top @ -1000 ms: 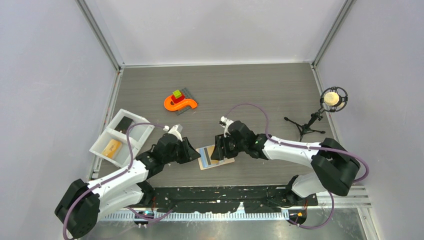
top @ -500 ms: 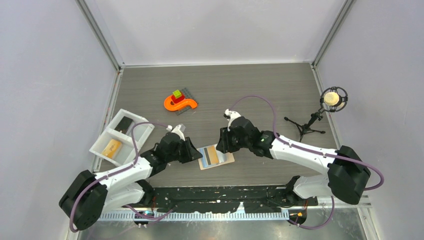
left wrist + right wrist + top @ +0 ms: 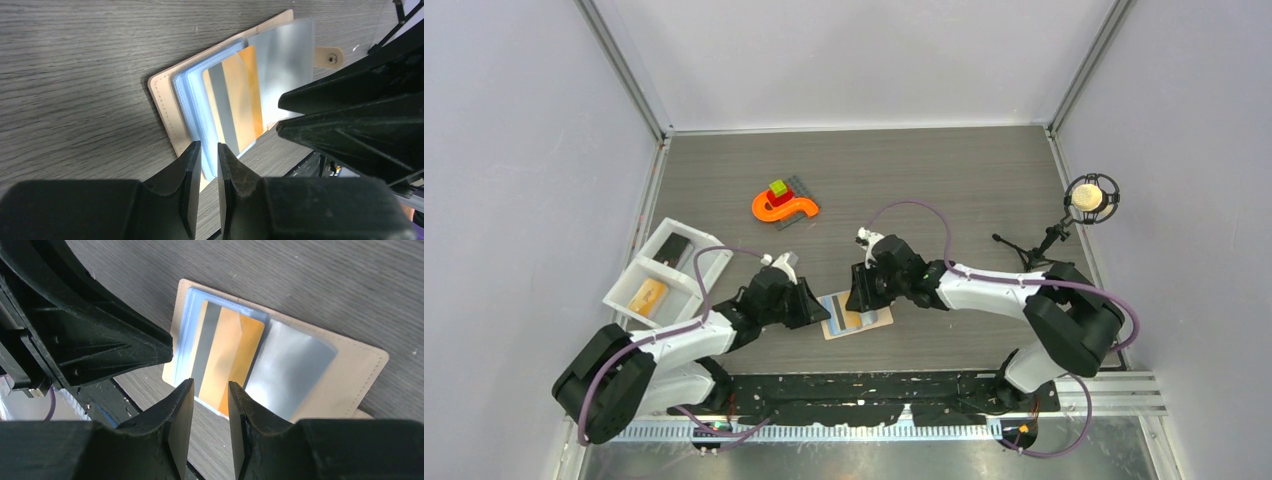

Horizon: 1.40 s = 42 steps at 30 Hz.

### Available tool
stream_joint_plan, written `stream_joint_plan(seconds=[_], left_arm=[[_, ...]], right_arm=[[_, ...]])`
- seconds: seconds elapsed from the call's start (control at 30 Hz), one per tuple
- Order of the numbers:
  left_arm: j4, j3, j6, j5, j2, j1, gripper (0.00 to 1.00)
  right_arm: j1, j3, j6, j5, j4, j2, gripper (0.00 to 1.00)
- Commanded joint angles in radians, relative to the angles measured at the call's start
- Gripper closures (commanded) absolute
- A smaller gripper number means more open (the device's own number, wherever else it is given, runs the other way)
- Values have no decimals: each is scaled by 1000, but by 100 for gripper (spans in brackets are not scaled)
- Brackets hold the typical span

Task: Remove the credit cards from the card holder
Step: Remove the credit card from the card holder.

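Observation:
The beige card holder (image 3: pixel 880 319) lies open on the table between both grippers, its pale blue sleeves up. An orange credit card (image 3: pixel 245 107) with a grey stripe sits in a sleeve, and a silvery sleeve lies beside it. The snap tab (image 3: pixel 328 56) sticks out at the right end. My left gripper (image 3: pixel 209 147) hovers at the holder's (image 3: pixel 162 100) near edge, jaws open only a narrow slit, nothing between them. My right gripper (image 3: pixel 210 385) hangs over the card's (image 3: pixel 230 355) edge on the holder (image 3: pixel 350 370), open and empty.
A white two-compartment tray (image 3: pixel 639 272) stands at the left with a dark flat item (image 3: pixel 674 246) and a yellow-orange one (image 3: pixel 649 294) inside. An orange S-shaped toy (image 3: pixel 784 207) with blocks lies behind. A small microphone stand (image 3: pixel 1049 240) is at the right.
The right gripper swung away slightly, came back over the holder, and its jaws narrowed. The left jaws also narrowed a little at the holder's left end.

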Motion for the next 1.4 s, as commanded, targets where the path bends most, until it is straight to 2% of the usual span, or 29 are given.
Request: stream_joint_plan(seconds=[0.0,0.4,0.77,0.87,0.97,1.03,1.37], left_arm=[[75,-16,2,9,22,-3,80],[53,-15,8,-9,35,-3,81],[45,-20,7,-17,34,-4,82],[45,-18,7,-19,37,-4,82],[45,-20,7,-23,41,-3,82],[44,-18,6,-20,46,-3,82],[-16,-5,15,-23,-1,-3,82]], right_arm=[[-36,-23,-15,-62,113,20,61],[-90,-69,-28,-122,177,79,60],[-94,-84,-7,-165,232,127,63],[-97,-87,-6,-158,228,122,71],[-102,-87,-7,-149,209,111,88],[-107,-87,-8,-144,193,99,94],[-130,-106,-5,-161,146,8,95]])
